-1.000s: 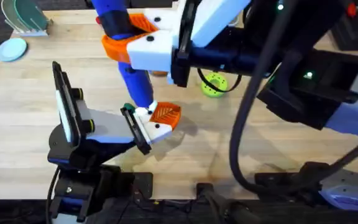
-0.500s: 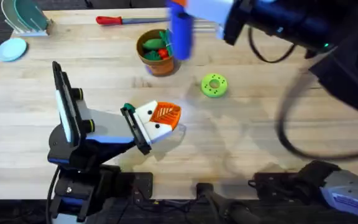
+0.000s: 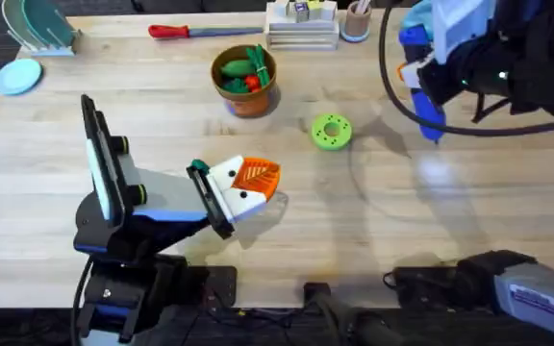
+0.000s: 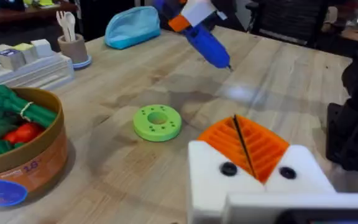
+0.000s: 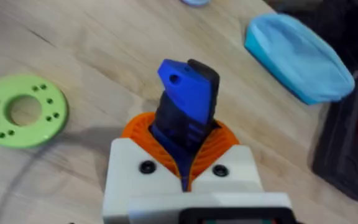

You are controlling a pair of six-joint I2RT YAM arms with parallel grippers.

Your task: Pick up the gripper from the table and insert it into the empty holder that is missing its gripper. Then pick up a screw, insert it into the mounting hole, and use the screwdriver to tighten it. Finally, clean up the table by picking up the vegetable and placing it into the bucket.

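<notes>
My left gripper [image 3: 256, 181] rests low over the table's middle, shut. Its two orange ribbed pads [image 4: 244, 146] are pressed together in the white holder blocks [image 4: 210, 180], and each block shows a dark screw head [image 4: 228, 168]. At the far right, my right gripper [image 3: 416, 69] is shut on the blue screwdriver [image 3: 427, 106], which hangs tilted above the wood with its bit pointing down [image 5: 188, 93]. The brown-orange bucket [image 3: 245, 96] stands at the back centre. A dark green vegetable [image 3: 256, 60] lies inside it beside a red piece.
A lime-green ring disc [image 3: 331, 132] lies between the bucket and the right arm. At the back edge are a red-handled tool [image 3: 186, 31], stacked white boxes [image 3: 301, 27] and a tan cup [image 3: 357, 21]. A light-blue pouch [image 5: 297, 56] lies at the far right.
My right arm has lifted away from the left gripper and swung to the far right, carrying the blue screwdriver. The left arm has stayed still.
</notes>
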